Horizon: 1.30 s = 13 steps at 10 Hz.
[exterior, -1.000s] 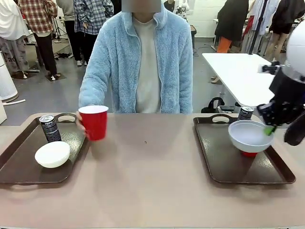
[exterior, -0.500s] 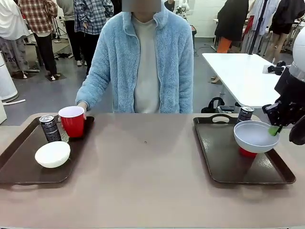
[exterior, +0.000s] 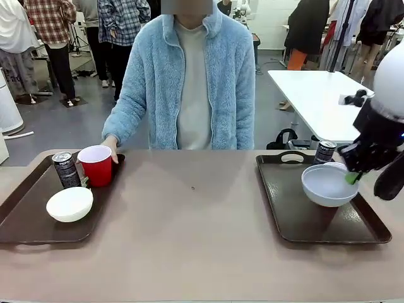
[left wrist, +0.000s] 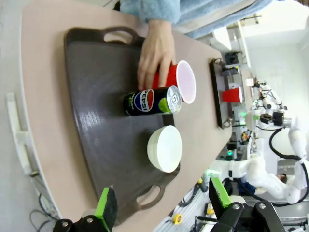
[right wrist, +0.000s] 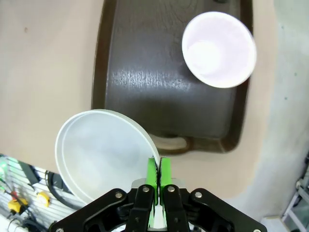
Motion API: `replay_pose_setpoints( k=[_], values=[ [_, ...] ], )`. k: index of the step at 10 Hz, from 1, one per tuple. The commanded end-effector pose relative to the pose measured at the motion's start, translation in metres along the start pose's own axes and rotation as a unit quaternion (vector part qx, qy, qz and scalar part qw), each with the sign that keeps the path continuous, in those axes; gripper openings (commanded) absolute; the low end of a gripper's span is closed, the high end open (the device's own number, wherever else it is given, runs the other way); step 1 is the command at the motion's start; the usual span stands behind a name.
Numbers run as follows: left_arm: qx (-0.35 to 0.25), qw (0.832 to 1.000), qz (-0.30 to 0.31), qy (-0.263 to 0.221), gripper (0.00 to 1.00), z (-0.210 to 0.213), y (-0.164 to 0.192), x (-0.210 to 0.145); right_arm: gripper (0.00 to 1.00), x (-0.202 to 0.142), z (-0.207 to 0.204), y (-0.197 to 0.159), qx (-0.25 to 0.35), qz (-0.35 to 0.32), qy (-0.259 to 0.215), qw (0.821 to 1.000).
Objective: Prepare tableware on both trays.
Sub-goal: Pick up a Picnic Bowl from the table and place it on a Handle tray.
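On the robot's right, the right gripper (exterior: 351, 177) is clenched on the right-hand rim of a pale grey bowl (exterior: 329, 184), holding it in the air above the right tray (exterior: 297, 221); over the last second the bowl has swung back toward the tray's middle and dropped a little, so that it now covers the red cup that showed beneath it a moment ago. The right wrist view has the green pads (right wrist: 152, 174) pinched on the thin rim of the bowl (right wrist: 104, 154), with the cup's white inside (right wrist: 219, 49) farther along the tray (right wrist: 145, 72). A dark can (exterior: 325, 151) stands at that tray's far edge. The bowl looks about to be set down clear of the cup, which would complete this tray. On the robot's left, the left gripper (left wrist: 161, 205) hangs released, jaws wide and empty, over the near end of the left tray (left wrist: 91, 121). A white bowl (exterior: 69, 204) and a Pepsi can (exterior: 65, 169) sit on that tray (exterior: 25, 218). At the far side, the person's hand (exterior: 111, 144) has just carried a red cup (exterior: 96, 165) from the table onto the left tray beside the can and now rests behind it, so this tray seems fully set.
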<state>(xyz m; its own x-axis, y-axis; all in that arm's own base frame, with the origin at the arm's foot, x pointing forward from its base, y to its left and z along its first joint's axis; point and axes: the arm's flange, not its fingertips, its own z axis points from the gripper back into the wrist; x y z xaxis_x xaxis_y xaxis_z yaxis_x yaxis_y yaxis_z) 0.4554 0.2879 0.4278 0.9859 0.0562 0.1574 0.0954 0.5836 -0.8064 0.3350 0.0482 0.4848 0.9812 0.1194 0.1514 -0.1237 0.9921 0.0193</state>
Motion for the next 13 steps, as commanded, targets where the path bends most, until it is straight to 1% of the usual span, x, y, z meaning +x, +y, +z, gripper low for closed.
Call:
replay_pose_setpoints(
  k=[1, 3, 5, 7, 10, 11, 12, 13],
  values=[
    [0.009, 1.000, 0.007, 0.000, 1.00, 0.001, -0.004, -0.002, 0.04, 0.012, -0.045, 0.011, 0.014, 0.027, -0.007, 0.999],
    [0.009, 1.000, 0.007, 0.000, 1.00, 0.001, -0.004, -0.002, 0.04, 0.018, -0.085, 0.013, -0.008, 0.032, 0.001, 0.999],
    [0.009, 1.000, 0.007, 0.000, 1.00, 0.001, -0.004, -0.002, 0.04, 0.018, -0.113, 0.014, -0.022, 0.037, 0.010, 0.999],
    [0.009, 1.000, 0.007, 0.000, 1.00, 0.001, -0.004, -0.002, 0.04, 0.020, -0.135, 0.010, -0.028, 0.029, 0.033, 0.999],
    [0.009, 1.000, 0.007, 0.000, 1.00, 0.001, -0.004, -0.002, 0.04, 0.020, -0.152, 0.009, -0.030, 0.030, 0.051, 0.998],
    [0.009, 1.000, 0.007, 0.000, 1.00, 0.001, -0.004, -0.002, 0.14, 0.021, -0.151, 0.008, -0.028, 0.034, 0.051, 0.998],
    [0.009, 1.000, 0.007, 0.000, 1.00, 0.001, -0.004, -0.002, 0.62, 0.018, -0.143, 0.009, -0.029, 0.039, 0.046, 0.998],
    [0.009, 1.000, 0.007, 0.000, 1.00, 0.001, -0.004, -0.002, 0.72, 0.015, -0.133, 0.011, -0.029, 0.038, 0.040, 0.998]
  ],
)
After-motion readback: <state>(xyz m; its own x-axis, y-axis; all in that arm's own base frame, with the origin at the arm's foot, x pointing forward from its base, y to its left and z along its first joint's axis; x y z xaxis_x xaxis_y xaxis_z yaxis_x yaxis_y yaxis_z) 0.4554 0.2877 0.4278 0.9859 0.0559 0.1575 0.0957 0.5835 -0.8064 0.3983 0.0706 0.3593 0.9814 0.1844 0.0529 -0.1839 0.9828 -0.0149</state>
